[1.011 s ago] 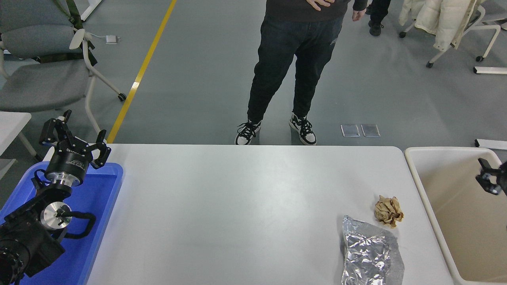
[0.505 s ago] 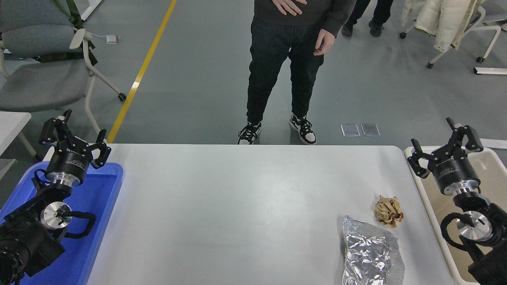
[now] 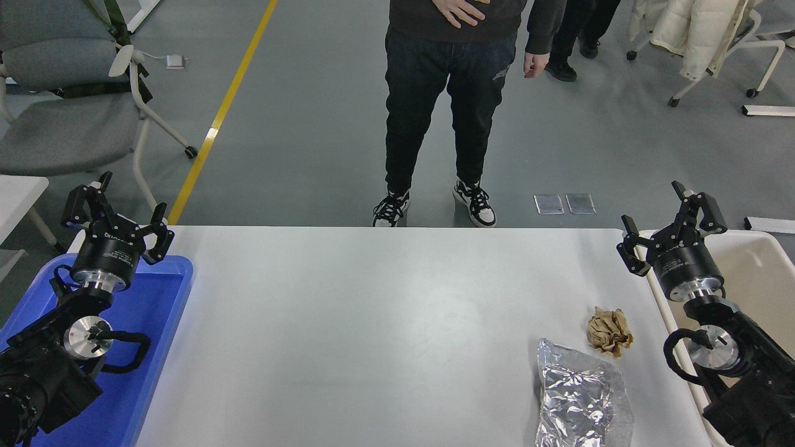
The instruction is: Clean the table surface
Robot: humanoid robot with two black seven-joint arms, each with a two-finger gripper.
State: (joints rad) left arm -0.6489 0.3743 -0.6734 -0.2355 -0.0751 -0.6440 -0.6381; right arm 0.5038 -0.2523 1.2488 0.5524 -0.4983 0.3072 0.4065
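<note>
Since a second ago the right gripper (image 3: 669, 225) has swung in from the right edge and up over the table's far right corner, its fingers spread apart and holding nothing; the person (image 3: 453, 93) beyond the far edge has shifted stance a little. The left gripper (image 3: 115, 214) is parked over the blue tray (image 3: 155, 323) at the left, fingers also apart and empty.

Two pieces of litter lie on the table (image 3: 372, 323), near the right side: a crumpled brown paper ball (image 3: 609, 331) and, just nearer and almost touching it, a crinkled foil bag (image 3: 581, 397) running off the near edge of the picture. The beige bin (image 3: 761, 261) stands just right of the table, partly behind the right arm.

Risks, as I judge them — the paper ball is light and springy, so a fingertip landing off-centre could flick it away rather than trap it, perhaps off the near edge. The foil lies flat and slick; fingers may skate over it or pinch only a fold that tears or slips on the lift. With the two so close, reaching for one could drag the other. The arm's elbow hangs over the bin rim, so a low sweep might knock it.

Otherwise the white top is smooth and matte. Beyond it: grey floor with a yellow line, a grey chair (image 3: 68, 105) far left, a chair with a pale coat (image 3: 695, 31) far right.
</note>
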